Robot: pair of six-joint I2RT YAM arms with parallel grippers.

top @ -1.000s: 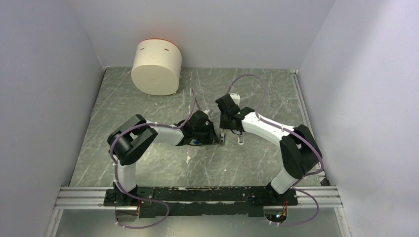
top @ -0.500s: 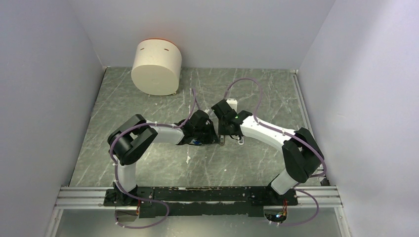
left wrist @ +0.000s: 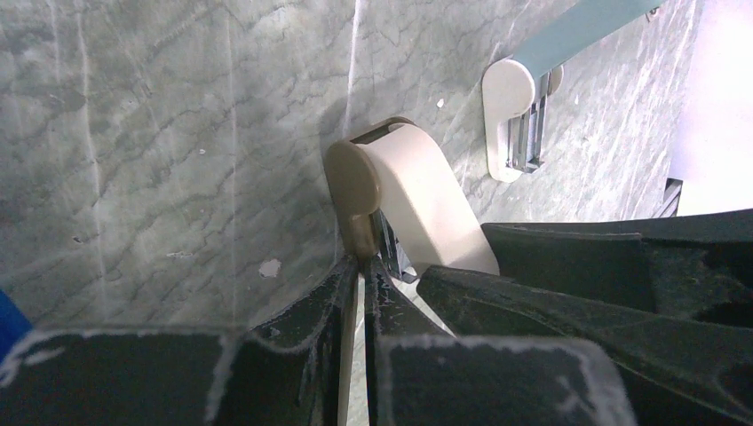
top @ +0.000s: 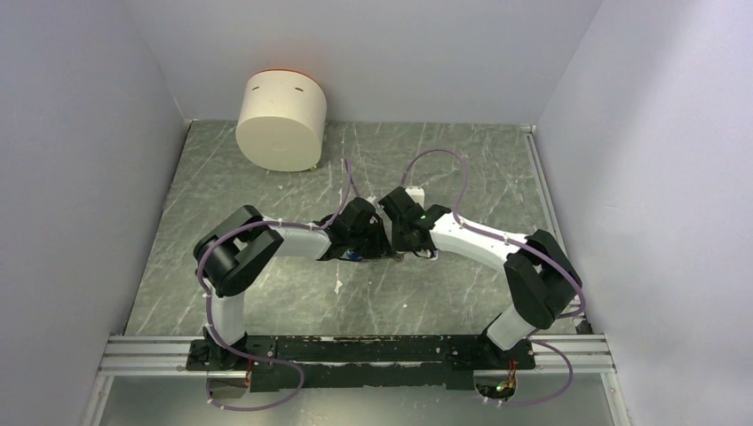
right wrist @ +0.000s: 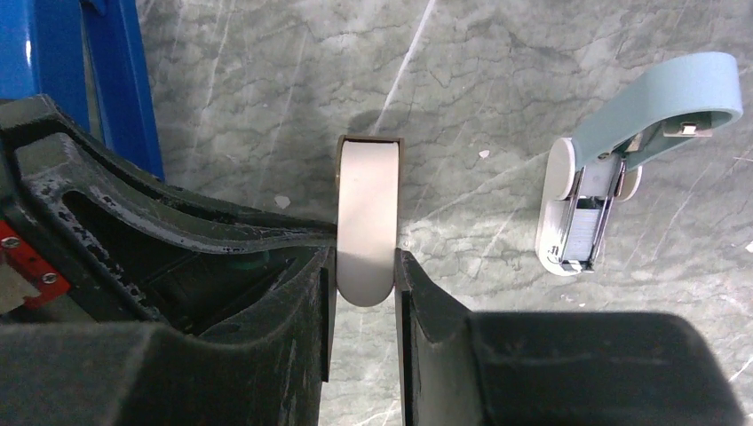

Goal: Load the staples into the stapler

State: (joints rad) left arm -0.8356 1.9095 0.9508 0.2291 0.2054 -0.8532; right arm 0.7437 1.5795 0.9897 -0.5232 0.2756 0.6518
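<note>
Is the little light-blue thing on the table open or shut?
Open. In the right wrist view, the light-blue thing has its blue top arm swung away from its white base, baring the metal channel.

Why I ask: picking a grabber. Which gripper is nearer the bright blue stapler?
Left. The left gripper sits beside the bright blue stapler; the right gripper holds the tan mini stapler.

The bright blue plastic stapler (right wrist: 44, 53) showed only partly, as blue bars cut off at the right wrist view's upper-left corner.
</note>
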